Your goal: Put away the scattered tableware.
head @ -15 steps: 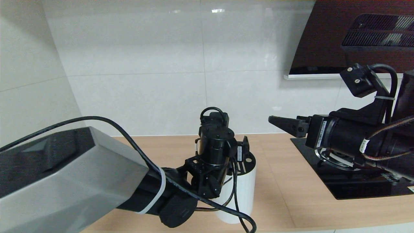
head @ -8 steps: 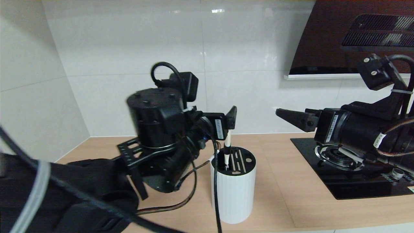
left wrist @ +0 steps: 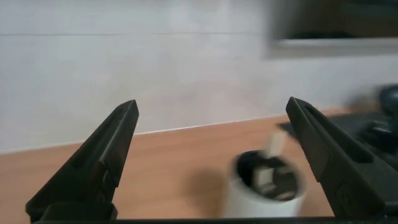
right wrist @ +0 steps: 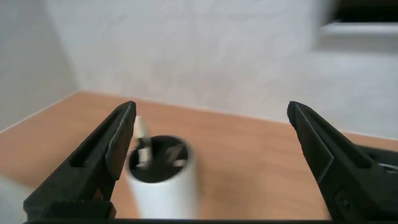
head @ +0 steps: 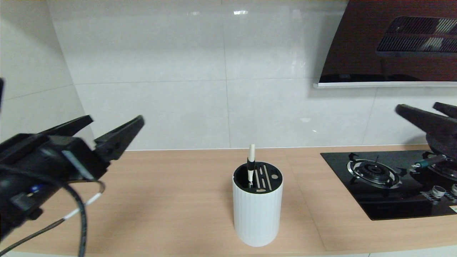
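A white ribbed holder [head: 257, 210] with a black slotted top stands on the wooden counter [head: 171, 200]. One utensil with a cream and black handle [head: 251, 161] sticks upright out of a slot. My left gripper [head: 114, 126] hangs open at the far left, well away from the holder and above the counter, nothing between its fingers. My right gripper [head: 425, 113] is open at the right edge, above the stove. The holder [left wrist: 264, 190] appears between the left fingers [left wrist: 102, 155], farther off, and the holder [right wrist: 163, 180] also shows beyond the right fingers [right wrist: 329, 155].
A black gas stove [head: 389, 182] with burners and knobs fills the counter's right end, under a dark range hood [head: 392, 39]. White tiled wall behind and to the left. The counter around the holder is bare wood.
My left gripper stayed open and pulled far back to the left. My right arm drew back to the right edge.
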`<state>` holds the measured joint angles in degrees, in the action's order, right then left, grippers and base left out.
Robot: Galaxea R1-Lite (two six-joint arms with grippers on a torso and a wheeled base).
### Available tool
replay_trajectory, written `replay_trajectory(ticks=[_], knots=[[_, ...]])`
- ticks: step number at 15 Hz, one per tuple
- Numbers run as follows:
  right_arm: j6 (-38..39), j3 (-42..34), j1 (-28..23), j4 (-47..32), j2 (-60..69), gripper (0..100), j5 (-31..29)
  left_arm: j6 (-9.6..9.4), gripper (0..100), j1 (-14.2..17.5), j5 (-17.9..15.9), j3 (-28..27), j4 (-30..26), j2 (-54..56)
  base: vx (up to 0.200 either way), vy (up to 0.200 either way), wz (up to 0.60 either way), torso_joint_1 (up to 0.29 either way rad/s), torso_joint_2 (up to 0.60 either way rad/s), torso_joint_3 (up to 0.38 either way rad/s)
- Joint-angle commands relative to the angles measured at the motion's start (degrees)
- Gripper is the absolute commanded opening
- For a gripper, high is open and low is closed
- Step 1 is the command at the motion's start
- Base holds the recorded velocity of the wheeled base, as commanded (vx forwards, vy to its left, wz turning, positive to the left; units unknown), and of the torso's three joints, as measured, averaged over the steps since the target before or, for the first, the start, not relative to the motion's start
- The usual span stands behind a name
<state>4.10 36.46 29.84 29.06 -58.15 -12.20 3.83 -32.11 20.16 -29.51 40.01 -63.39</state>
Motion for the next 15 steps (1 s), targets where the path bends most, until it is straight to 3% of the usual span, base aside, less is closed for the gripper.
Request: replay_trajectory(ticks=[1,3,4,7,8,10,11,12,13,14,15], knots=[[-1.37,-3.50,-6.46,-2.78,15.35,100,-0.10,-2.33,100,8.20,-0.30,4.90,-15.14,24.10,0.000,0.000,0.00,0.000,0.00,0.000],[-2.43,-3.77,-9.54,-11.84,25.54,100,-0.19,-5.15,100,8.47,-0.21,4.03,-29.37,37.64,0.000,0.000,0.00,0.000,0.00,0.000],[-2.60,-3.50,-11.56,-19.66,33.01,100,-0.19,-5.67,100,12.60,-0.39,3.50,-36.41,43.53,0.000,0.000,0.00,0.000,0.00,0.000],[-3.57,-3.42,-15.69,-35.30,48.48,100,-0.89,-5.85,100,18.22,-0.74,3.67,-44.58,54.78,0.000,0.000,0.00,0.000,0.00,0.000],[-4.27,-3.42,-17.36,-40.49,52.61,100,-1.60,-6.46,100,21.91,-0.48,3.76,-47.48,58.03,0.000,0.000,0.00,0.000,0.00,0.000],[-4.36,-3.42,-19.65,-40.14,52.35,100,-7.13,-6.46,100,24.55,2.86,4.55,-47.04,57.94,0.000,0.000,0.00,0.000,0.00,0.000],[-4.54,-3.85,-21.05,-40.22,52.35,100,-6.69,-6.38,100,24.73,3.48,4.73,-46.86,57.94,0.000,0.000,0.00,0.000,0.00,0.000],[-4.36,-6.84,-26.06,-39.87,52.70,100,-4.67,-5.06,100,28.68,4.18,5.70,-46.78,58.56,0.000,0.000,0.00,0.000,0.00,0.000],[-4.10,-8.69,-28.44,-39.79,54.99,100,-3.53,-5.50,100,31.41,2.16,7.36,-47.22,62.16,0.000,0.000,0.00,0.000,0.00,0.000],[-4.27,-10.18,-29.05,-39.96,56.22,100,-2.30,-6.03,100,31.76,0.05,9.12,-47.22,63.39,0.000,0.000,0.00,0.000,0.00,0.000],[-4.27,-15.46,-29.75,-39.70,58.15,100,1.74,-5.76,100,31.93,-1.27,14.75,-46.07,63.39,0.000,0.000,0.00,0.000,0.00,0.000]])
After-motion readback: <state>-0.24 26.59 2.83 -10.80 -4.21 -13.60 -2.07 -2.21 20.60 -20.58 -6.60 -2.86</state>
